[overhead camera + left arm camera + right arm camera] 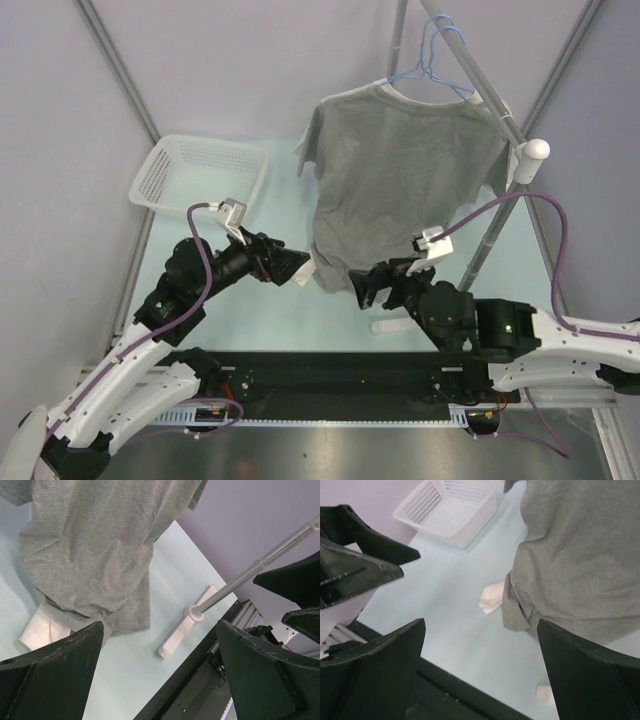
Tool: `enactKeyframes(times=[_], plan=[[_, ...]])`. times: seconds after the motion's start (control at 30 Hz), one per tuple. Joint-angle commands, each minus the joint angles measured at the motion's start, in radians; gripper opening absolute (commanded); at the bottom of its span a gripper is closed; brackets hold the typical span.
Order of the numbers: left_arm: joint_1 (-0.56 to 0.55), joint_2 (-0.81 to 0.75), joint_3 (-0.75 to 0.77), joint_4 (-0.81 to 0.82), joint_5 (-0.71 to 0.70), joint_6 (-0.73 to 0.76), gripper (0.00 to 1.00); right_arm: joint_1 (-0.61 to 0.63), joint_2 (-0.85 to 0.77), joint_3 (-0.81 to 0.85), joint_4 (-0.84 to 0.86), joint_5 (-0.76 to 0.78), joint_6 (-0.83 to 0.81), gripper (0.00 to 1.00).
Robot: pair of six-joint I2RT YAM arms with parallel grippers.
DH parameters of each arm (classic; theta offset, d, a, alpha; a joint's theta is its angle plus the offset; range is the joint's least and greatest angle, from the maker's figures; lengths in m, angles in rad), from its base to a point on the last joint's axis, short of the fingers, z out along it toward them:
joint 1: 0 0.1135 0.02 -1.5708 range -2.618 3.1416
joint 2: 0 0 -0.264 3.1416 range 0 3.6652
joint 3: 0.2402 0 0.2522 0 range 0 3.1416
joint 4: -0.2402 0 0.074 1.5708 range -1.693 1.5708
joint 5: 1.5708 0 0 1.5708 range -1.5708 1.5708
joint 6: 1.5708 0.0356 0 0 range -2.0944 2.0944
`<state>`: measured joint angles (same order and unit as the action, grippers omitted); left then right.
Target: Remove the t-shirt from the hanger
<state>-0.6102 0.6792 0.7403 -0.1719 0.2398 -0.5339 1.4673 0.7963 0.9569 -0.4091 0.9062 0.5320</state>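
Note:
A grey t-shirt (400, 180) hangs on a blue wire hanger (432, 75) hooked over a slanted metal rod. Its hem reaches down to the table and bunches there. My left gripper (295, 268) stands open just left of the hem's lower left corner, apart from the cloth. My right gripper (365, 285) is open too, low in front of the hem. In the left wrist view the t-shirt (95, 545) lies ahead of the left gripper (160, 665), with only table between the jaws. From the right wrist, the t-shirt (580, 555) sits up and right of the empty right gripper (480, 665).
A white mesh basket (200, 175) stands at the back left. The rack's metal pole (485, 245) slants down to a white foot (187, 625) on the table; something flat and white pokes out under the hem. A black rail (330, 375) runs along the near edge.

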Motion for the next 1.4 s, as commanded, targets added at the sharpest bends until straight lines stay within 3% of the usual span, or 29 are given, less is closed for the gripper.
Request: enactKeyframes(times=[0.0,0.17,0.27,0.4,0.67,0.87,0.97,1.1,1.37], plan=[[0.007,0.000,0.042,-0.020,0.044,0.008,1.00,0.005,0.130,0.134,0.096,0.089,-0.122,0.99],[0.007,0.000,0.090,-0.078,0.032,0.049,1.00,-0.013,0.349,0.330,0.056,0.098,-0.171,1.00],[0.007,-0.001,0.128,-0.133,-0.019,0.092,1.00,-0.062,0.481,0.489,-0.052,0.129,-0.104,1.00],[0.007,0.066,0.319,-0.189,-0.039,0.211,1.00,-0.186,0.564,0.637,-0.283,0.015,0.002,1.00],[0.021,0.529,0.868,-0.322,0.056,0.287,1.00,-0.246,0.460,0.666,-0.333,-0.012,0.029,1.00],[0.119,0.834,1.135,-0.215,0.253,0.301,0.98,-0.239,0.321,0.645,-0.277,-0.041,-0.009,1.00],[0.142,0.968,1.296,-0.198,0.291,0.389,0.97,-0.216,0.259,0.625,-0.234,-0.078,-0.084,1.00],[0.173,1.080,1.421,-0.175,0.322,0.456,0.99,-0.179,0.195,0.600,-0.200,-0.093,-0.133,1.00],[0.211,1.223,1.542,-0.095,0.450,0.410,1.00,-0.162,0.172,0.591,-0.198,-0.105,-0.155,1.00]])
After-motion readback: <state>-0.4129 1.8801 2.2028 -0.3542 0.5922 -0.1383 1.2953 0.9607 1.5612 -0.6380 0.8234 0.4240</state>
